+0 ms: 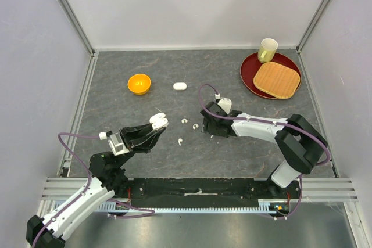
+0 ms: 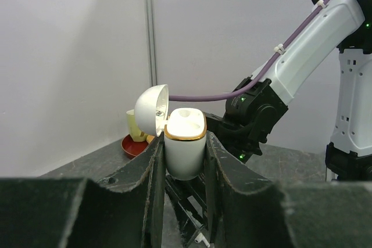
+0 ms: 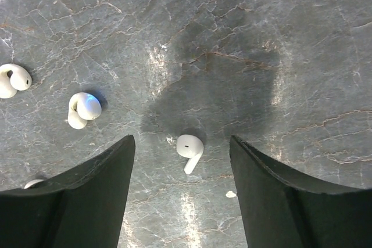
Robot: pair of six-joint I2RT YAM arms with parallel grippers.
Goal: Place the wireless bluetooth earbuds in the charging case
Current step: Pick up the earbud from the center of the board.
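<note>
My left gripper (image 1: 152, 130) (image 2: 184, 158) is shut on a white charging case (image 1: 158, 121) (image 2: 185, 140) with a gold rim, held upright off the table. Its lid (image 2: 150, 108) is hinged open to the left. My right gripper (image 1: 203, 126) (image 3: 181, 140) is open and low over the table. One white earbud (image 3: 189, 146) lies between its fingers, touching neither. Two more earbuds (image 3: 84, 108) (image 3: 13, 79) lie to the left, and another (image 3: 34, 183) peeks from behind the left finger. In the top view, earbuds (image 1: 185, 121) (image 1: 180, 141) lie between the two grippers.
A second white case (image 1: 179, 86), closed, lies further back. An orange bowl (image 1: 139, 83) sits at the back left. A red plate (image 1: 249, 74) with a woven mat (image 1: 276, 79) and a pale cup (image 1: 267, 50) stands at the back right.
</note>
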